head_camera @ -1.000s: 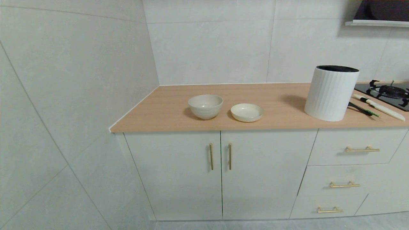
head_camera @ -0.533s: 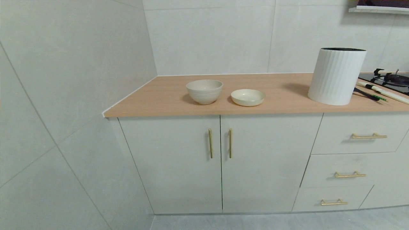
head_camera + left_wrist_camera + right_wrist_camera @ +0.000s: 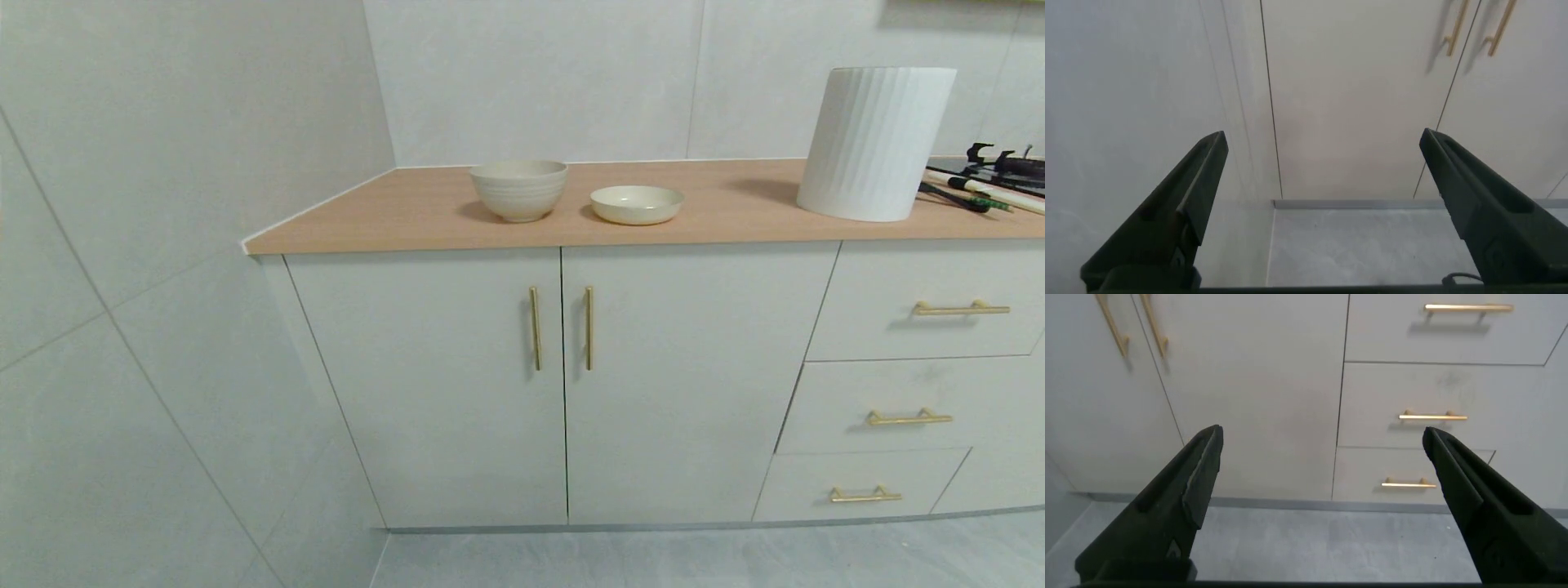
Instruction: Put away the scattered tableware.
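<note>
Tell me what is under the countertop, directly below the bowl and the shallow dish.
Two shut cabinet doors with upright brass handles at the centre seam. Whatever is inside the cabinet is hidden behind them.

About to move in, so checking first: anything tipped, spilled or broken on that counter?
Nothing stands out. The bowl and the shallow dish sit upright and apart, the white canister stands straight, and the loose utensils lie beside it. Cabinet doors are shut.
</note>
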